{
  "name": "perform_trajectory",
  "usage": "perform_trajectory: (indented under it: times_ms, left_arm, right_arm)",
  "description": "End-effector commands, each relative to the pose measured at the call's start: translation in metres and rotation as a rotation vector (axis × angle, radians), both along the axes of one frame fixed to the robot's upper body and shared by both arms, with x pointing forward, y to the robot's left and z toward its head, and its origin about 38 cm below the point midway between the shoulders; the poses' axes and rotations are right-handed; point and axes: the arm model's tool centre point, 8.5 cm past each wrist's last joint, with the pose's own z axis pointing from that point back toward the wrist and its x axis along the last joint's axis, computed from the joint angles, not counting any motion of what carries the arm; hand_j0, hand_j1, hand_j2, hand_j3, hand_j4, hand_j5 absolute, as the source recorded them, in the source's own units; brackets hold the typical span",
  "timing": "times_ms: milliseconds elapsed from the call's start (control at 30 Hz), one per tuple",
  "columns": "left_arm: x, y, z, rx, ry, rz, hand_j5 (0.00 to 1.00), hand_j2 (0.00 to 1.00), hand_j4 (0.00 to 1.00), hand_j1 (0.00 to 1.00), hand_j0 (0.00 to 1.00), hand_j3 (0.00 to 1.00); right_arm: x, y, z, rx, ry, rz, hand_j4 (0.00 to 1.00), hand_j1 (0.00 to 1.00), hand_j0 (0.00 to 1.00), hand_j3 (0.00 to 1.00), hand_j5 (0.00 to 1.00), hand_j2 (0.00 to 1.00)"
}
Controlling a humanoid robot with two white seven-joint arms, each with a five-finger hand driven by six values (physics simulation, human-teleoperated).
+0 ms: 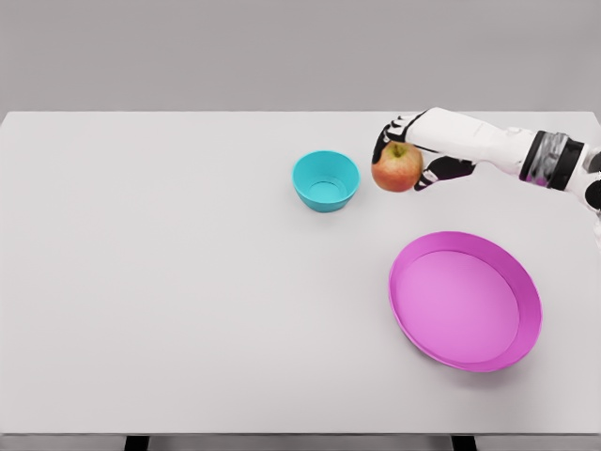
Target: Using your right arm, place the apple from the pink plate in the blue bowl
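Note:
My right hand (406,150) comes in from the right edge and is shut on a red-yellow apple (396,168), held in the air above the table. The apple hangs just right of the blue bowl (326,180), which stands upright with nothing inside. The pink plate (465,301) lies at the front right, below the hand, with nothing on it. My left arm does not show.
The white table (169,282) stretches wide to the left and front of the bowl. Its front edge runs along the bottom of the picture.

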Motion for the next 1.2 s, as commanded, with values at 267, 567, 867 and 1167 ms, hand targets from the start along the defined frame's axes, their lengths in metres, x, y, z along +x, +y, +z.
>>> perform_trajectory:
  times_ms: [267,567,867,1167]
  left_arm:
    - [0.0,0.0,0.0,0.0,0.0,0.0,1.0,1.0,1.0,1.0,1.0,1.0]
    - [0.0,0.0,0.0,0.0,0.0,-0.001,1.0,1.0,1.0,1.0,1.0,1.0]
    - [0.0,0.0,0.0,-0.001,0.0,-0.001,1.0,1.0,1.0,1.0,1.0,1.0]
    - [0.0,0.0,0.0,0.0,0.0,0.0,1.0,1.0,1.0,1.0,1.0,1.0]
  right_arm:
    - [0.02,0.021,-0.011,0.079,0.049,-0.012,0.39,0.39,0.39,0.39,0.39,0.39]
    - [0.03,0.033,-0.018,0.095,0.07,-0.02,0.39,0.39,0.39,0.39,0.39,0.39]
    - [0.038,0.048,-0.021,0.083,0.075,-0.017,0.39,0.39,0.39,0.39,0.39,0.39]
    - [0.049,0.065,-0.027,0.073,0.091,-0.02,0.39,0.39,0.39,0.39,0.39,0.39]
